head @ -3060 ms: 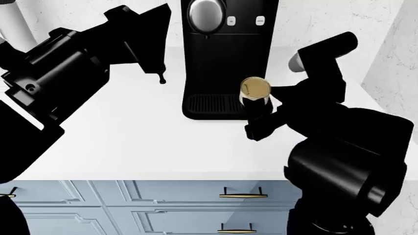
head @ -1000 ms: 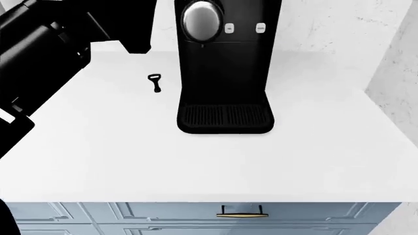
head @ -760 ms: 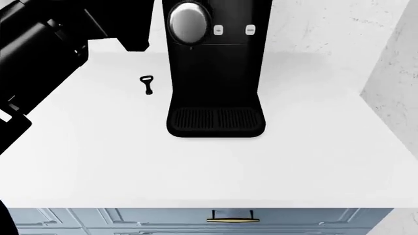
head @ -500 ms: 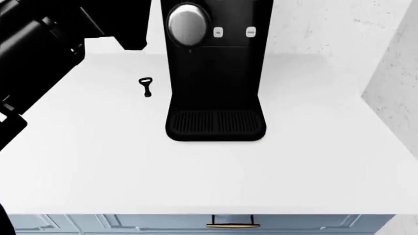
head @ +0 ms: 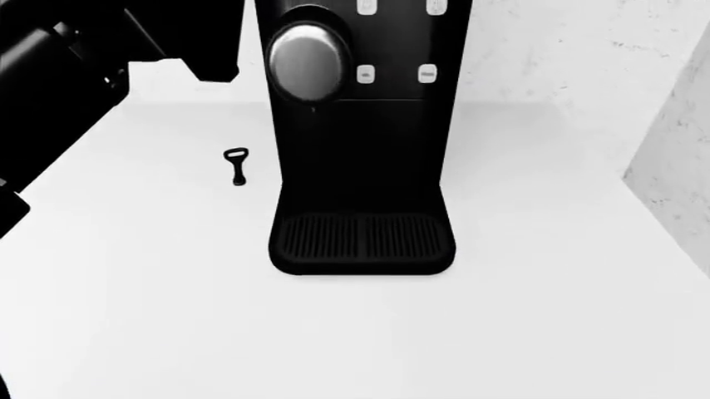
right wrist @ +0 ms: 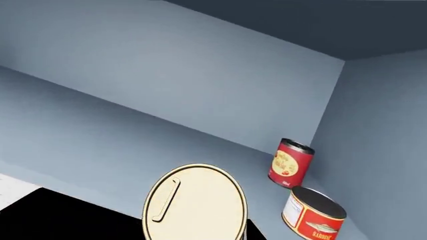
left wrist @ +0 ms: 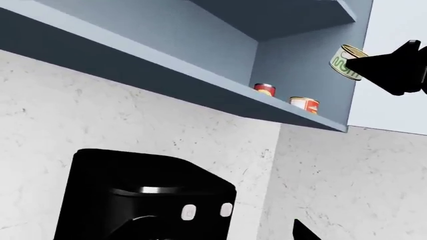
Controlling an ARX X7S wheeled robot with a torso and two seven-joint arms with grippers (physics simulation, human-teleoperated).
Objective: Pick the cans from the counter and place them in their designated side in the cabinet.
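Observation:
A can with a cream and green label and a gold lid (left wrist: 348, 62) hangs in the air at the open front of the cabinet (left wrist: 293, 60), with my right gripper (left wrist: 355, 63) shut on it. From the right wrist, its gold lid (right wrist: 195, 202) fills the foreground above the cabinet shelf (right wrist: 100, 145). A squat red-and-white can with a grey lid (right wrist: 313, 212) and a taller red can (right wrist: 291, 162) stand in the shelf's far corner. No can shows on the white counter (head: 533, 249). My left arm (head: 66, 58) is raised at the left; its jaws are hidden.
A black coffee machine (head: 361, 150) stands mid-counter against the marbled wall (head: 577, 50). A small black bottle opener (head: 236, 165) lies to its left. A marbled side wall (head: 677, 183) bounds the counter on the right. The two shelved cans show under an upper shelf (left wrist: 280, 12).
The right arm with the gold-lidded can has risen out of the head view. The head view has moved in, so the coffee machine looks larger and the drawers have left the picture.

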